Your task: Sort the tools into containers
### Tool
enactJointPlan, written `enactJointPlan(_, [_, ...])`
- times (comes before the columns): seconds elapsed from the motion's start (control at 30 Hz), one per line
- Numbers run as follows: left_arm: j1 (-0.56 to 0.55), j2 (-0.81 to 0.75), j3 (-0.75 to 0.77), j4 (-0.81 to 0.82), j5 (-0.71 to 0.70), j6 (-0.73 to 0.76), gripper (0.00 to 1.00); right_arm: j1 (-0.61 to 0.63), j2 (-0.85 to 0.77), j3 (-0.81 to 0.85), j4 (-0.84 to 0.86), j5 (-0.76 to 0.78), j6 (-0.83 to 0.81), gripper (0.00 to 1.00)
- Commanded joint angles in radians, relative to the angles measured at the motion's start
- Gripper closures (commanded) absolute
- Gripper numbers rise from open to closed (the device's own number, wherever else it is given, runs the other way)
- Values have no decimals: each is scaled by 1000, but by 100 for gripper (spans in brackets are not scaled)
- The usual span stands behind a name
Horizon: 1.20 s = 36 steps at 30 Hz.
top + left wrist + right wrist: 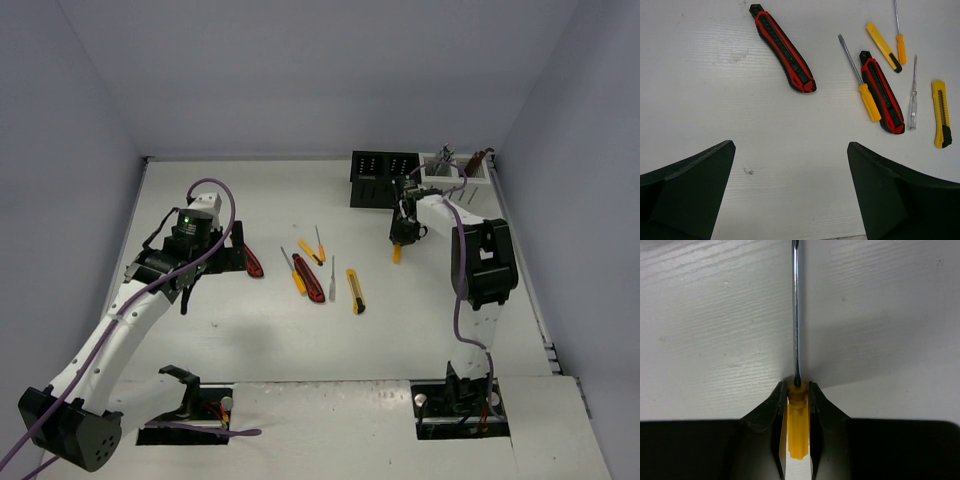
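Orange-handled screwdriver (797, 425) clamped by handle between right fingers (778, 430), shaft pointing away over bench (700, 315). Sits on near side of black box (382, 178), right of loose tools. White box (455, 172) beside black one at far edge. Right arm (482, 262) reaches far, wrist folded back leftward and down. Left fingers (690, 195) spread wide, holding nothing, above bench near red-black knife (785, 50). Left arm (120, 320) stretched diagonally forward.
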Motion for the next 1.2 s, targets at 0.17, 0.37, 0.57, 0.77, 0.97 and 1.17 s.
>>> enactJointPlan(0.17, [7, 41, 56, 23, -20, -16, 6, 69, -263, -91, -24, -15, -44, 100])
enactJointPlan(0.37, [8, 61, 83, 29, -26, -12, 6, 105, -427, -16, -27, -69, -70, 100])
enactJointPlan(0.57, [8, 64, 87, 35, -24, -5, 6, 95, -396, 227, 59, 100, -214, 100])
enactJointPlan(0.77, [7, 47, 83, 34, -20, -10, 6, 27, -265, 335, 348, 99, -275, 100])
enactJointPlan(0.97, [7, 21, 66, 31, -26, -22, 6, -20, -121, 352, 638, 62, -295, 100])
enactJointPlan(1.17, [7, 5, 56, 28, -29, -29, 6, -48, 15, 394, 783, 75, -262, 100])
